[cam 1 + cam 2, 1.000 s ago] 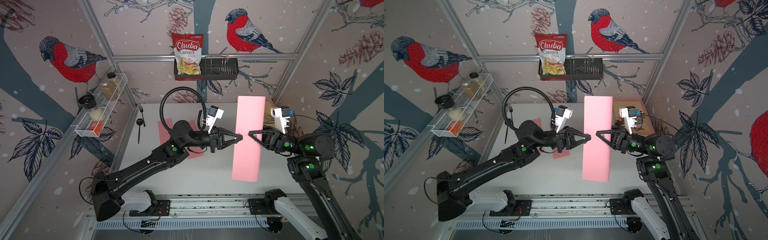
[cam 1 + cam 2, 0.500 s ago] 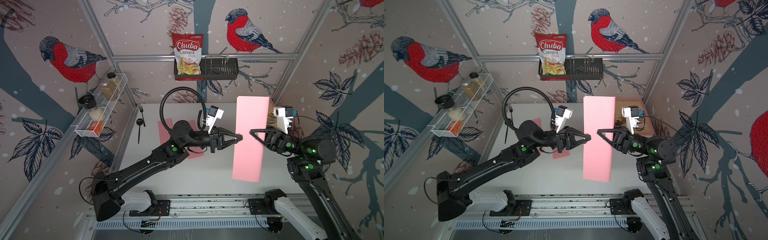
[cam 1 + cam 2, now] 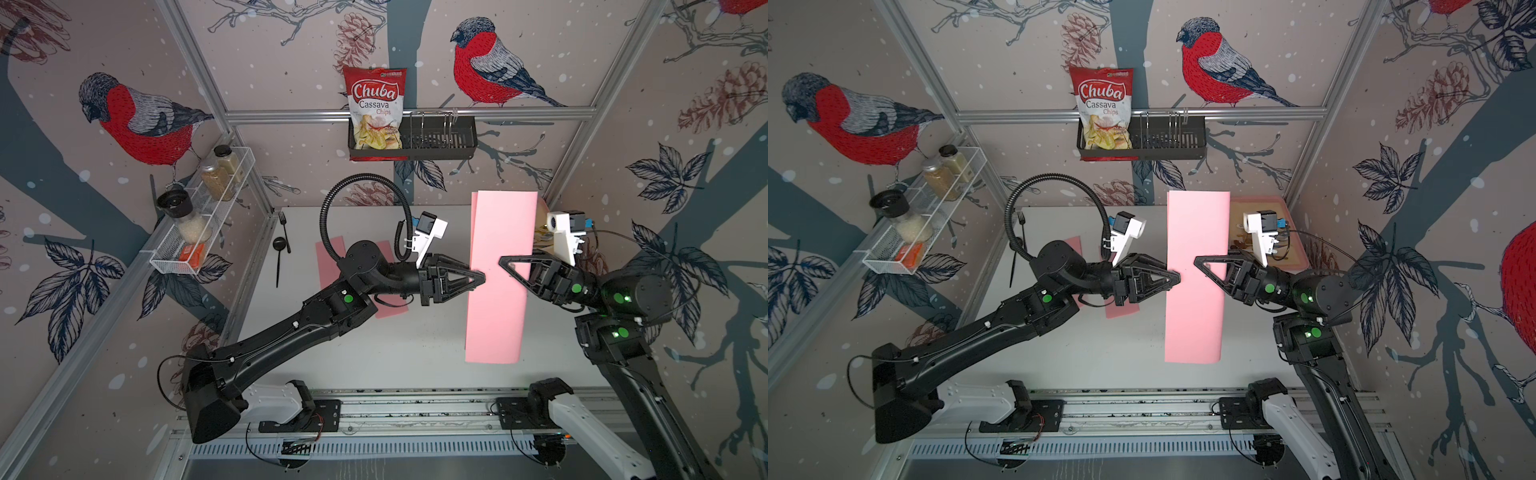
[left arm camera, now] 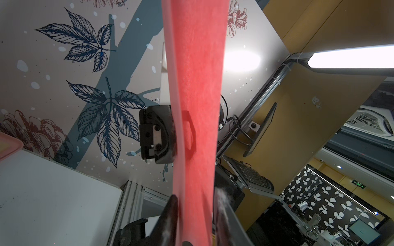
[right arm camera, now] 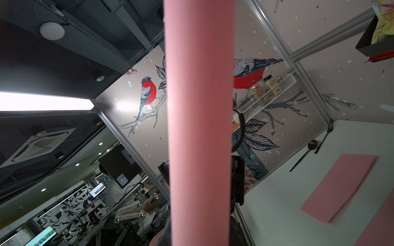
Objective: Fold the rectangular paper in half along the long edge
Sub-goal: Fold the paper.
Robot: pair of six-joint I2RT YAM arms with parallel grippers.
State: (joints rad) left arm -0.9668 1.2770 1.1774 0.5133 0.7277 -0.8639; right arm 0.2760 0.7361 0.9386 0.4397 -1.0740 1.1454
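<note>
**A:** What's left of centre?

**B:** Two pink sheets (image 3: 330, 259) lie flat on the white table (image 3: 415, 353), partly under the left arm (image 3: 291, 332).

**A:** The left gripper (image 3: 478, 277)?

**B:** It is mid-frame, tips at the left edge of the pink paper (image 3: 496, 320). In its wrist view the fingers (image 4: 171, 209) stand apart, released.

**A:** And the paper?

**B:** It is right of centre in both top views, up off the table, long edges running top to bottom.

**A:** The right gripper (image 3: 503, 262)?

**B:** It is grasping the paper from the right, one finger lying over it.
</note>
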